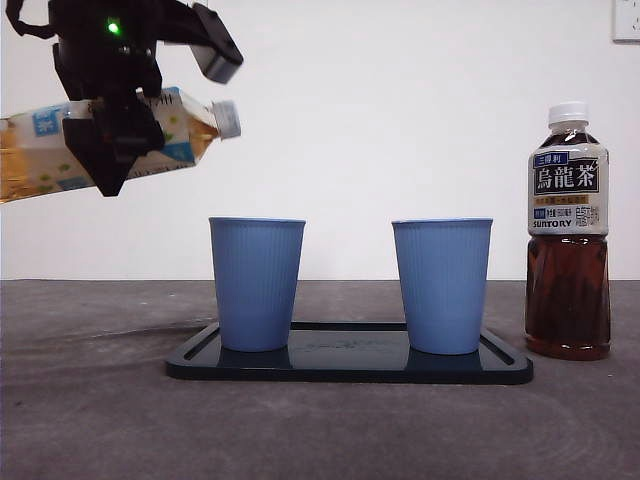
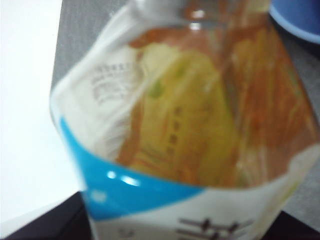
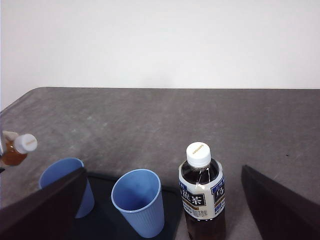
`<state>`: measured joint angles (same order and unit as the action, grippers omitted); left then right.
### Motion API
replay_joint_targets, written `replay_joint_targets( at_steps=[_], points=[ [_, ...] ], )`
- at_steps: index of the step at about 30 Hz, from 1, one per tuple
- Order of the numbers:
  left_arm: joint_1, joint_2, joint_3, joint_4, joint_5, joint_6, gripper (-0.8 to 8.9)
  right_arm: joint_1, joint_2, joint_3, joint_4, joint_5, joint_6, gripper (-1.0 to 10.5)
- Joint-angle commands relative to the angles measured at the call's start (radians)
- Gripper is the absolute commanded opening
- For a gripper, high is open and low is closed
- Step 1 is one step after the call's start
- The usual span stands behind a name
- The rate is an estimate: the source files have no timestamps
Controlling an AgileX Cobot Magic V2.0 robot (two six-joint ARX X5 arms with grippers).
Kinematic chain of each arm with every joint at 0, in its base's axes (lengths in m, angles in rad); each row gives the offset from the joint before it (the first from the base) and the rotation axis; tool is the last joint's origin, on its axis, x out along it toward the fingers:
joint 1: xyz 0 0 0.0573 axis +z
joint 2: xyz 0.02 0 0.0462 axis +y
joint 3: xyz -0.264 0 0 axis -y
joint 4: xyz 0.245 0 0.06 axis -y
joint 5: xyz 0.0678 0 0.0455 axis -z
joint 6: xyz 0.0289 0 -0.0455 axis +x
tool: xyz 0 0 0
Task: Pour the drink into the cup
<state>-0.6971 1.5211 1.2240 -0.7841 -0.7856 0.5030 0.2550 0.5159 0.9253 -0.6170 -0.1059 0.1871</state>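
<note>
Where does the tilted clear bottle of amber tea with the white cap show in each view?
Front view: tilted tea bottle upper left, held by the left gripper, cap toward the left blue ribbed cup.
Left wrist view: bottle fills the picture.
Right wrist view: only its capped neck, left edge.
Shared landmark: that blue cup.

Light: bright, even | shadows: soft under tray (image 1: 505, 368) | blur: held bottle (image 2: 200, 125) out of focus, close-up

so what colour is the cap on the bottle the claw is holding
White. The cap on the tilted bottle still looks sealed; it shows best in the front view.
</note>
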Motion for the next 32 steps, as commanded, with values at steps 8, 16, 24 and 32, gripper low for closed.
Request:
replay_joint_targets(
  at_steps=[8,16,24,32],
  points=[
    [-0.046,0.071,0.034,0.014,-0.16,0.066,2.47,0.004,0.005,0.019,0.009,-0.002,-0.008,4.9],
    [-0.066,0.103,0.034,0.015,-0.245,0.12,2.47,0.004,0.005,0.019,0.009,-0.002,-0.008,4.9],
    [-0.082,0.114,0.034,0.014,-0.266,0.127,2.47,0.005,0.005,0.019,0.009,-0.002,-0.008,4.9],
    [-0.089,0.114,0.034,0.014,-0.273,0.138,2.47,0.004,0.005,0.019,0.009,-0.002,-0.008,4.9]
  ],
)
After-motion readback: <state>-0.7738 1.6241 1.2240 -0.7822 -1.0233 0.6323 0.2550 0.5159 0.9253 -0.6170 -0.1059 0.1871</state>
